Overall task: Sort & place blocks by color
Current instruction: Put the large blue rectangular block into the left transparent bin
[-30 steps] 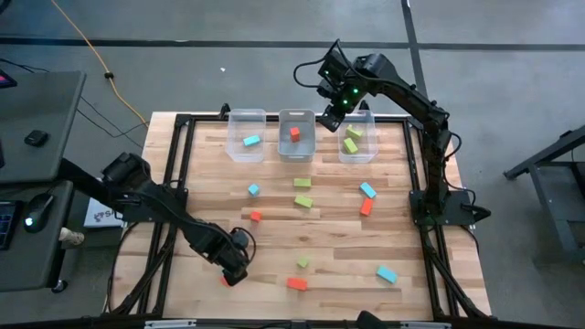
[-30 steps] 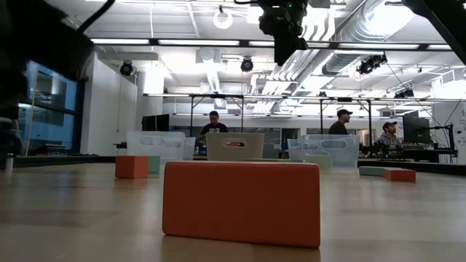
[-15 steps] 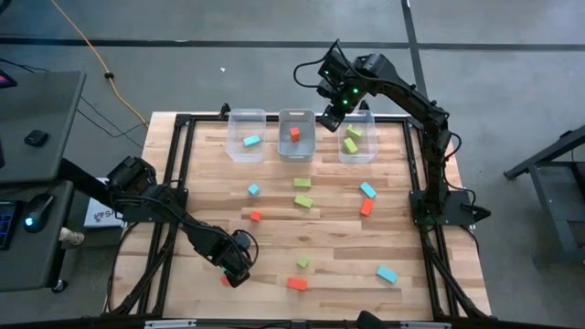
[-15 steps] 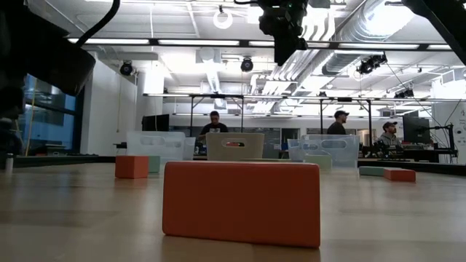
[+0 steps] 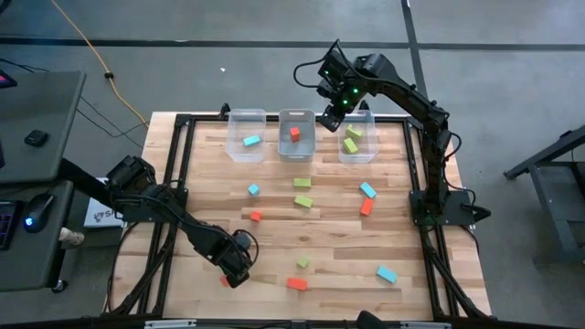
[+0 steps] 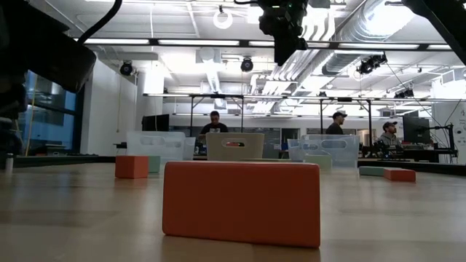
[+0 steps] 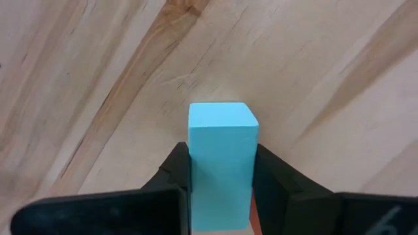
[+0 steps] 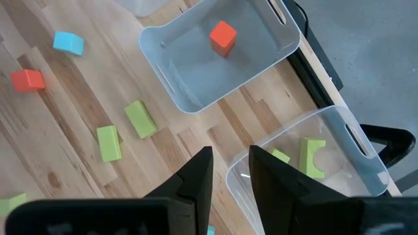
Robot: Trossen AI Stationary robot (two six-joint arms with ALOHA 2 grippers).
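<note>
My left gripper (image 5: 236,272) points down at the table's near left and is shut on a light blue block (image 7: 221,163). The high view hides that block under the hand. A red-orange piece (image 5: 224,281) shows right beside the gripper. My right gripper (image 5: 331,117) hangs high over the gap between the middle bin (image 5: 296,146) and the right bin (image 5: 356,151). Its fingers (image 8: 202,173) stand a little apart with nothing between them. Other blocks lie flat on the wood: blue (image 5: 253,190), green (image 5: 303,201) and red-orange (image 5: 256,217). My left gripper pinches the blue block by two opposite sides (image 7: 193,176) between its two fingers, coming from above and pointing down. The block reaches past the fingertips toward the wood. Whether it rests on the table or is lifted, I cannot tell.
Three clear bins stand in a row at the far edge: a blue block in the left bin (image 5: 247,119), a red one (image 5: 294,133) in the middle, green ones (image 5: 352,139) in the right. A red-orange bar (image 5: 296,284) lies near the front edge and fills the low view (image 6: 240,204). People stand beyond the table.
</note>
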